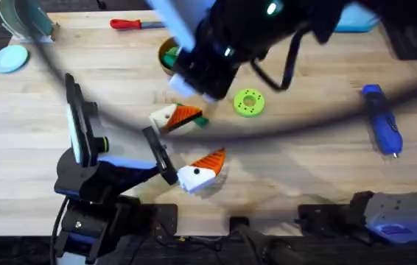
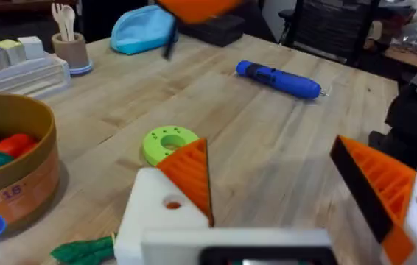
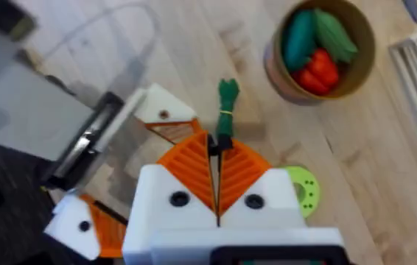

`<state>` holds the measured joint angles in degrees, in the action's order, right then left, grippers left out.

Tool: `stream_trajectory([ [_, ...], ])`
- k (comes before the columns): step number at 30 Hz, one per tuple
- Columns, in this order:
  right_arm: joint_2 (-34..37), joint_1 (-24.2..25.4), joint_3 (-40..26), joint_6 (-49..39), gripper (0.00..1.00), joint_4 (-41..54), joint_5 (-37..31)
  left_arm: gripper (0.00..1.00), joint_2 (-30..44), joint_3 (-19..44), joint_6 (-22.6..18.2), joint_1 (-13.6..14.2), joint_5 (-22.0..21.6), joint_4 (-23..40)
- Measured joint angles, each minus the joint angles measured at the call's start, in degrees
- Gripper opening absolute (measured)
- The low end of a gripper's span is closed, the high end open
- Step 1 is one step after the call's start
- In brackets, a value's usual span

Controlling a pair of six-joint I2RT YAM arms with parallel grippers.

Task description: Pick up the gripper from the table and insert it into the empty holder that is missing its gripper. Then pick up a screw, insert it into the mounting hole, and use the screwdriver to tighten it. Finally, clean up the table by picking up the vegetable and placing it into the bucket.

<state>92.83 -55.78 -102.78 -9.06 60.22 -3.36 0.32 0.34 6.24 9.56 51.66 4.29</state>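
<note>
My left gripper [image 1: 188, 145] [image 2: 270, 147] hovers low over the table, open wide. Each of its white holders [image 2: 149, 213] carries an orange ribbed gripper wedge [image 2: 190, 173]; a mounting hole [image 2: 172, 203] shows in the holder's side. The dark green vegetable [image 1: 197, 120] [image 2: 83, 250] [image 3: 227, 99] lies on the table just outside that finger. High above it hangs my right gripper [image 1: 186, 87] [image 3: 216, 143], shut on a black screw. The bucket [image 1: 163, 65] [image 2: 24, 184] [image 3: 282, 73] holds toy vegetables. The blue screwdriver [image 1: 382, 121] [image 2: 278, 79] lies at the right. Any other screw is out of view.
A lime-green disc [image 1: 249, 102] [image 2: 168, 141] lies near the middle. A red-handled tool [image 1: 131, 24] and a blue pouch [image 2: 144, 31] lie at the far edge, with a beige cup [image 2: 70, 48] and a clear tray [image 2: 17, 70] nearby. The wood between disc and screwdriver is bare.
</note>
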Motion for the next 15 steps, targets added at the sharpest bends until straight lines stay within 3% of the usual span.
stream_trajectory([
  [7, 0.8, -4.4, 0.0, 0.1, 0.007, 0.1, 0.2, 0.993, 0.0, 0.0, 0.0, 0.0, 0.0, 0.0],
  [15, 2.2, -5.2, 0.0, 0.1, 0.007, -0.1, 1.3, 0.993, 0.0, 0.0, -2.2, 0.0, 0.0, 0.0],
])
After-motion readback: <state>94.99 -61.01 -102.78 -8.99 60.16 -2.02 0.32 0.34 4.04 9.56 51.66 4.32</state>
